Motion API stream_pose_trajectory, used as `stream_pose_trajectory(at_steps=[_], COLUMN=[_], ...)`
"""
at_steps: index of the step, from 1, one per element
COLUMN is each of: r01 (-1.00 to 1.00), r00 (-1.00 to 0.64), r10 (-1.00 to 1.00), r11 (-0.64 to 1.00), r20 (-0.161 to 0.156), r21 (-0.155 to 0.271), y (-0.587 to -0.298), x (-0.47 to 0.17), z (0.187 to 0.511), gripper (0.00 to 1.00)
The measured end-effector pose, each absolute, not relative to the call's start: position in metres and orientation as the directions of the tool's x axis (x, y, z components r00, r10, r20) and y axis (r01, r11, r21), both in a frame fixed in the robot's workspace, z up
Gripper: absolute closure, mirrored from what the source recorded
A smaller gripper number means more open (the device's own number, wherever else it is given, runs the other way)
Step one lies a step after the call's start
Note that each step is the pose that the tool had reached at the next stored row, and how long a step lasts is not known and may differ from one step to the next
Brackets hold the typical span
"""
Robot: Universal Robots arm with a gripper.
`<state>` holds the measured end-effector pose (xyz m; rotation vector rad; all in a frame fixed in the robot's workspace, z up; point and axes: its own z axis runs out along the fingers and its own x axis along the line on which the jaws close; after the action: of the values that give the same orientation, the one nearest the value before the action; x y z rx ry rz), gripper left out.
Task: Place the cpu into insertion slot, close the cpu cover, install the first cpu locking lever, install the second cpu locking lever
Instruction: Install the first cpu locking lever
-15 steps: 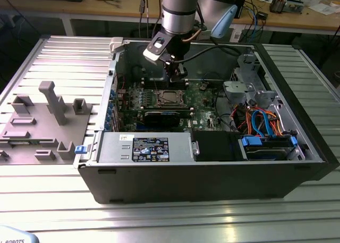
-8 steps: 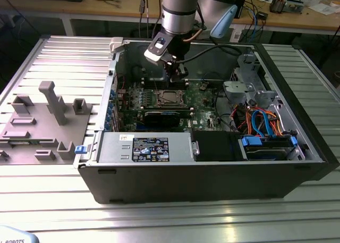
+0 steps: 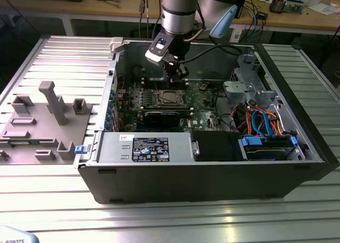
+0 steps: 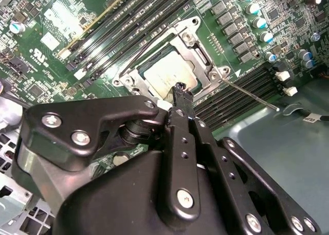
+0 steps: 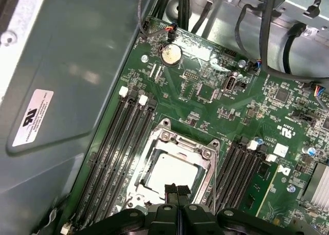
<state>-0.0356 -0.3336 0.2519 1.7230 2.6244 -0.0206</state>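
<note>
The cpu (image 5: 167, 169) (image 4: 167, 74), a flat square chip with a dull silver top, lies in the socket on the green motherboard (image 3: 204, 97). The silvery cpu cover (image 5: 204, 155) (image 4: 203, 54) lies flat around it as a frame. My gripper (image 5: 176, 190) (image 4: 180, 90) hangs just above the socket's edge, its black fingers pressed together with nothing between them. In the exterior view the gripper (image 3: 177, 77) sits a little above the socket (image 3: 169, 98). A thin metal locking lever (image 4: 252, 93) sticks out sideways from the socket corner, over the memory slots.
The open computer case (image 3: 297, 163) encloses the board, with a drive cage and bundled cables (image 3: 260, 120) at the exterior view's right and a power supply (image 3: 146, 147) in front. Memory slots (image 5: 115, 142) flank the socket. A grey fixture plate (image 3: 42, 120) lies outside at the exterior view's left.
</note>
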Motion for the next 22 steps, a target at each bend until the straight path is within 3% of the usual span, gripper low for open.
stream_pose_trajectory(at_steps=[22], r01=[0.904], r00=[-0.427], r10=[0.904], r11=[0.427], r20=[-0.001], r21=[-0.006], y=[-0.3335], x=[-0.0357], z=[0.2500], gripper=[0.89])
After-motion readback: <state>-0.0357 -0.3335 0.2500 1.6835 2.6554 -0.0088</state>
